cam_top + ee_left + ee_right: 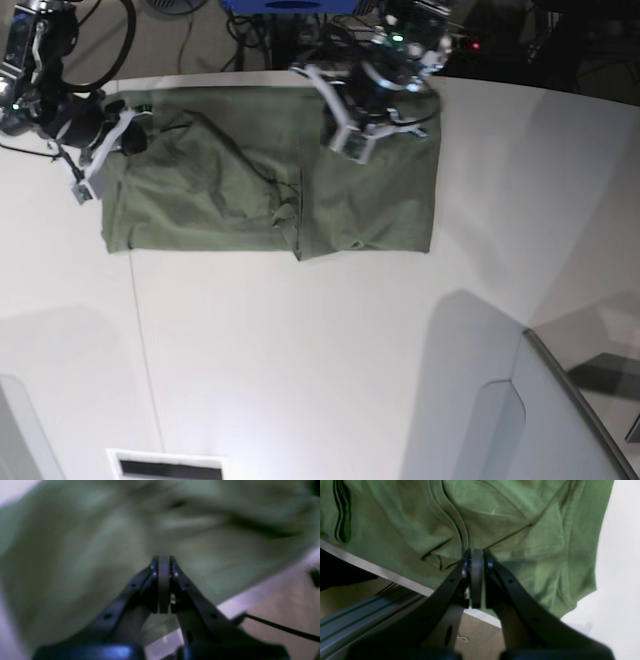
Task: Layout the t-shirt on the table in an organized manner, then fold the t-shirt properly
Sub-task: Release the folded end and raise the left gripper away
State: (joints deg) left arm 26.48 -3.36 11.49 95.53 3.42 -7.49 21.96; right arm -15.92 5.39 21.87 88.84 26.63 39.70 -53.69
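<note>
The left pincer (163, 560) has its jaws pressed together, the tips right at the t-shirt (105, 542), which fills nearly all of the left wrist view as blurred olive cloth. Whether a fold is caught between the tips cannot be told from that blurred picture. Below and to the right of the tips the cloth ends near the pale edge of the surface (252, 595), with tan floor beyond and a thin dark cable crossing it.

The right pincer (477, 553) is likewise closed, its tips at a cluster of creases in the t-shirt (510, 517); the fabric lies loose beneath the tips (a grip on the cloth looks unlikely, though the contact itself is hidden). The cloth spreads up and to both sides of it, white surface (620, 555) shows to the right, and the surface's edge runs diagonally at lower left.

In the base view the t-shirt (250, 190) lies as a wide, roughly rectangular, wrinkled patch at the far side of the surface (300, 360). The right pincer (92, 168) sits at its left end, the left pincer (350, 140) over its upper middle-right part. A thin dark seam line runs down the surface at left, and a grey angled panel (560, 420) stands at lower right.
</note>
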